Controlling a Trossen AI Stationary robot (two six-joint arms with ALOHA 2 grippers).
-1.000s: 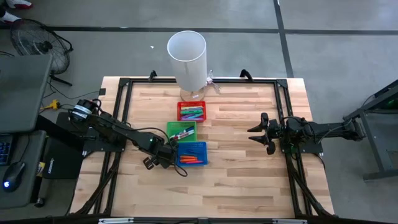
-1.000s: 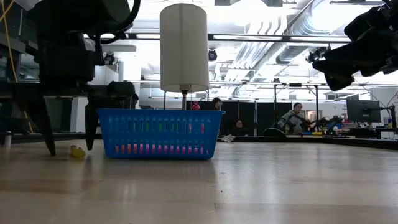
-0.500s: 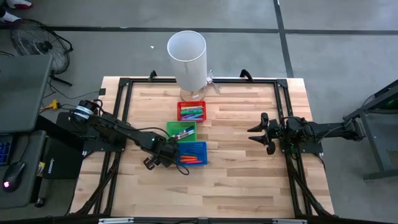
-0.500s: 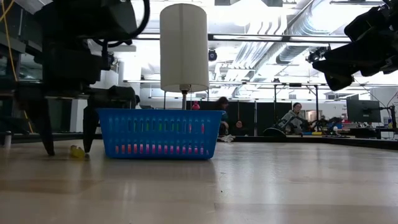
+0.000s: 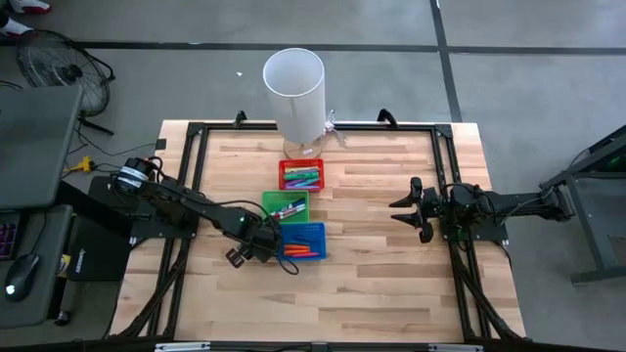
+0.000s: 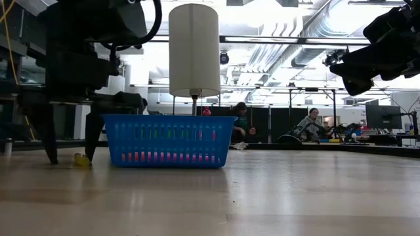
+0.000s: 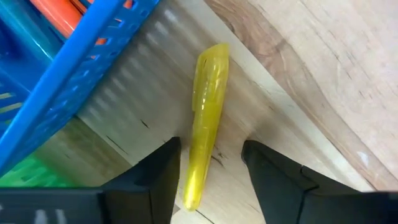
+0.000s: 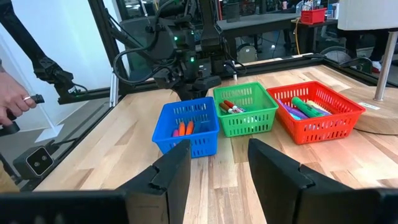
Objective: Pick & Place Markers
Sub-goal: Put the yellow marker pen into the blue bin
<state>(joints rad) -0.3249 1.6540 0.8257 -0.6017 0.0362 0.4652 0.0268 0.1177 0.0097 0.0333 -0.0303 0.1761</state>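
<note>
A yellow marker [image 7: 205, 124] lies flat on the wooden table, just beside the blue bin [image 5: 301, 241] on the side toward the table's left edge. My left gripper [image 7: 211, 177] points down over the marker, open. One finger stands on each side of the marker's end, close to it but not touching. In the low view its fingertips reach almost to the table on either side of the marker [image 6: 81, 159]. Orange markers [image 5: 298, 250] lie in the blue bin. More markers lie in the green bin [image 5: 286, 206] and the red bin [image 5: 301, 176]. My right gripper [image 5: 416, 208] waits open and level at the table's right.
The three bins stand in a row near the table's middle, red farthest, blue nearest. A tall white cylinder [image 5: 293, 93] on a stand rises at the far edge. A black frame [image 5: 196, 147] borders the table. In the right wrist view a person's hand [image 8: 12, 106] shows beyond the left edge.
My left gripper's fingers have drawn a little closer together around the yellow marker and remain open. The marker has not moved.
</note>
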